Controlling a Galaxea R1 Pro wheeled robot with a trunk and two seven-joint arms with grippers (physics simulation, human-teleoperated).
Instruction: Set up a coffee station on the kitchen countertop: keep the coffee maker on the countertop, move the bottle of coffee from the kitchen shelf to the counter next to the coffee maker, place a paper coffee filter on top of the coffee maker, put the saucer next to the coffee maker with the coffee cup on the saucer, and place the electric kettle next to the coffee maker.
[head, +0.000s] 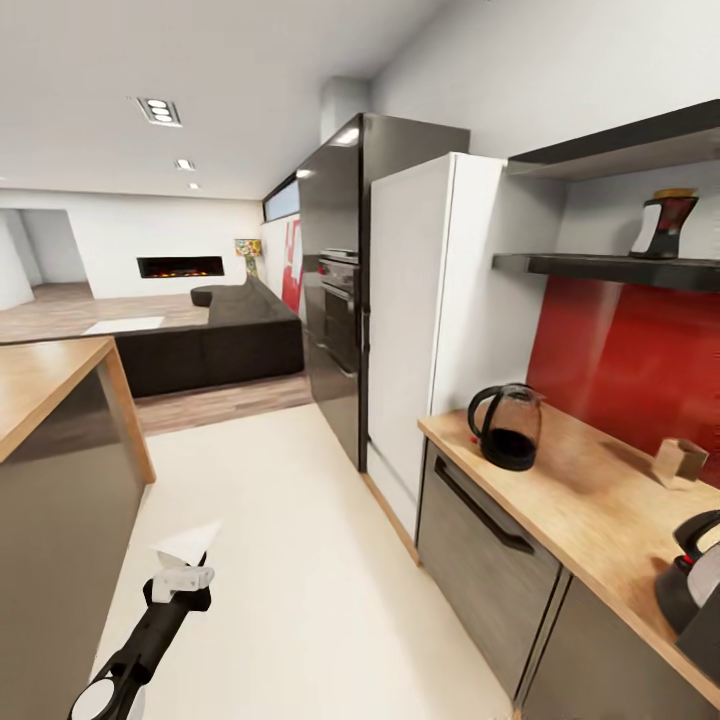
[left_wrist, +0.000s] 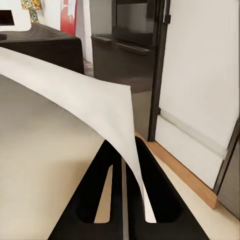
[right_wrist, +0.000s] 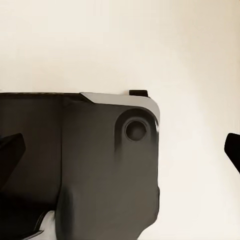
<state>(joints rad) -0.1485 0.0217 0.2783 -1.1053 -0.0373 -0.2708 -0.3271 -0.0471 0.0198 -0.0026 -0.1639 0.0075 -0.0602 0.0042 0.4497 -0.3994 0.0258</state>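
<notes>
Your left gripper (left_wrist: 122, 175) is clenched on the paper coffee filter (left_wrist: 85, 100), thin, white and curling; the electric kettle (head: 507, 426) stands on the kitchen countertop (head: 590, 500); your right gripper's (right_wrist: 120, 150) fingers sit spread wide.

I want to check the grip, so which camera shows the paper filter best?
The left wrist view: the filter spreads large above the left gripper, whose fingers pinch its lower edge. The head view shows it small and far off, at the arm's tip. The right wrist view looks at pale floor and a dark robot part.
</notes>
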